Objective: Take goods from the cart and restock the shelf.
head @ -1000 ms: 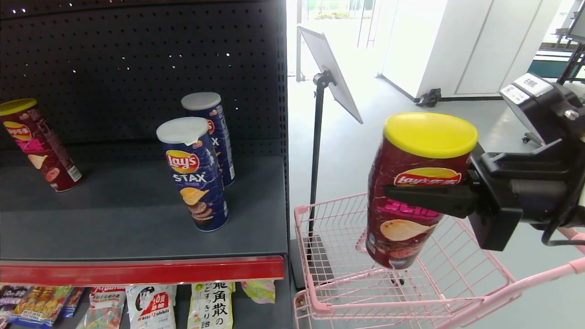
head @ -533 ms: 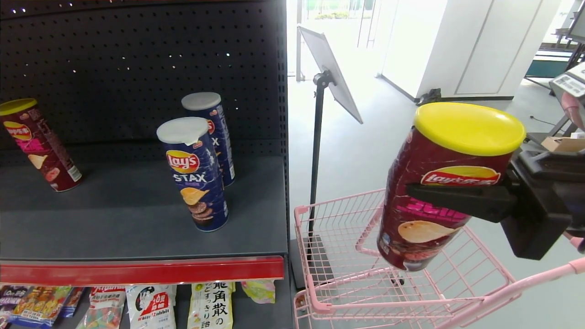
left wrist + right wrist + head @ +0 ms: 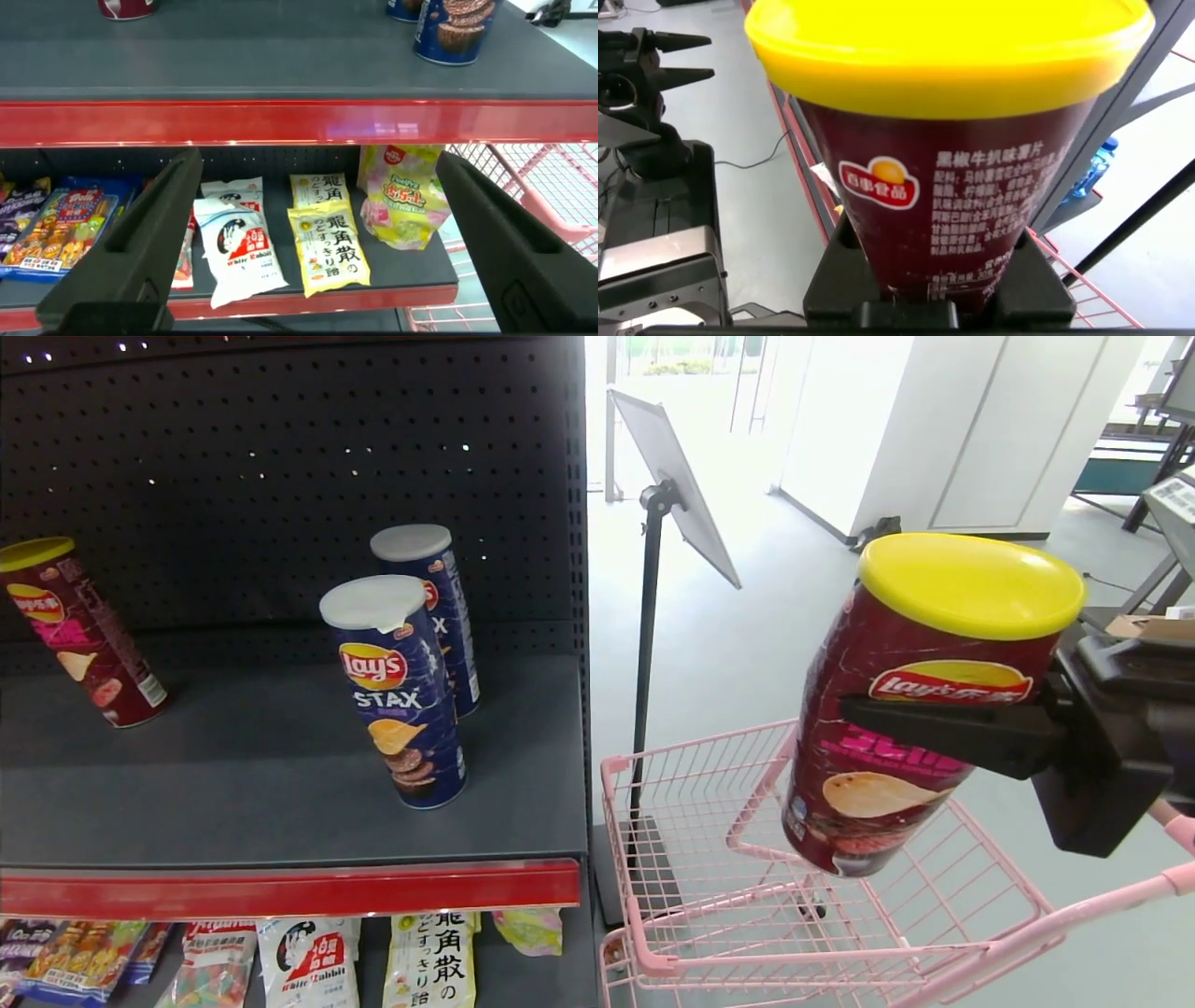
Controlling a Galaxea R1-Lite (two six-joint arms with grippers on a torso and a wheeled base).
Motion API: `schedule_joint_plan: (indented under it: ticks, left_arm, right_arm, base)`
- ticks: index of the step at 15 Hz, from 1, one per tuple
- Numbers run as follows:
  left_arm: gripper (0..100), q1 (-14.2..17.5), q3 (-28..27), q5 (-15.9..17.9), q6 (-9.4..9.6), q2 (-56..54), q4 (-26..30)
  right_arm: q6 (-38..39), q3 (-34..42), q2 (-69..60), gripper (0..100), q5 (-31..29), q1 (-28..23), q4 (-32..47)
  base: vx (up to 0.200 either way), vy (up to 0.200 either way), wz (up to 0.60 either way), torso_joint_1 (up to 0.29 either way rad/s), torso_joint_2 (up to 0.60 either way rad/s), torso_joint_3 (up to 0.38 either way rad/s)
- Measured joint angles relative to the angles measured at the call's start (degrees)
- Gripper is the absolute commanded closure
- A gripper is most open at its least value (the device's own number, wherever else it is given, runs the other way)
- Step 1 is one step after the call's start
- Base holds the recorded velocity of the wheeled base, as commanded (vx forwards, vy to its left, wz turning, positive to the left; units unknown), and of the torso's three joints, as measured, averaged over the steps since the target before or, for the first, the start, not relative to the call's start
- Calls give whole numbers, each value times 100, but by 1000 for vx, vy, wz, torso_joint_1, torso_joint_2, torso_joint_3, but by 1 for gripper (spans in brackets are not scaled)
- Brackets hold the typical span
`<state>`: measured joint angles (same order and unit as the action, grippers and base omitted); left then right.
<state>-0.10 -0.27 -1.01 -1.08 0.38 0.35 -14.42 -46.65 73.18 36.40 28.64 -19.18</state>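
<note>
My right gripper [image 3: 943, 733] is shut on a maroon chip can with a yellow lid [image 3: 896, 728], holding it upright and slightly tilted in the air above the pink cart [image 3: 747, 933]. The right wrist view has the same can [image 3: 952, 187] clamped between the black fingers [image 3: 842, 271]. On the dark shelf [image 3: 280, 784] stand two blue chip cans [image 3: 397, 691] and, at the far left, another maroon can [image 3: 79, 630]. My left gripper [image 3: 318, 233] hangs open in front of the red shelf edge [image 3: 299, 121], facing the lower shelf of snack bags [image 3: 327, 243].
A black sign stand [image 3: 653, 569] rises between the shelf's right end and the cart. The pink cart handle [image 3: 1074, 915] runs along the bottom right. Snack bags [image 3: 308, 957] hang below the red edge. Open grey floor lies behind the cart.
My right gripper has carried the maroon can upward and to the right, closer to the head camera. The shelf cans and cart have stayed put.
</note>
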Motion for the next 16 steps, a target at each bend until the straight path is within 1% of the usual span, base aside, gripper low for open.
schedule_joint_plan:
  ticks: [9, 16]
  left_arm:
    - [0, 2, 2, 1, 5, 0, 5]
    - [0, 2, 2, 6, 7, 0, 5]
  right_arm:
    - [-13, 33, -179, 100, 29, 38, -4]
    - [-161, 129, -295, 100, 11, 471, -4]
  base:
    - [0, 200, 0, 4, 1, 0]
    - [0, 200, 0, 3, 2, 4]
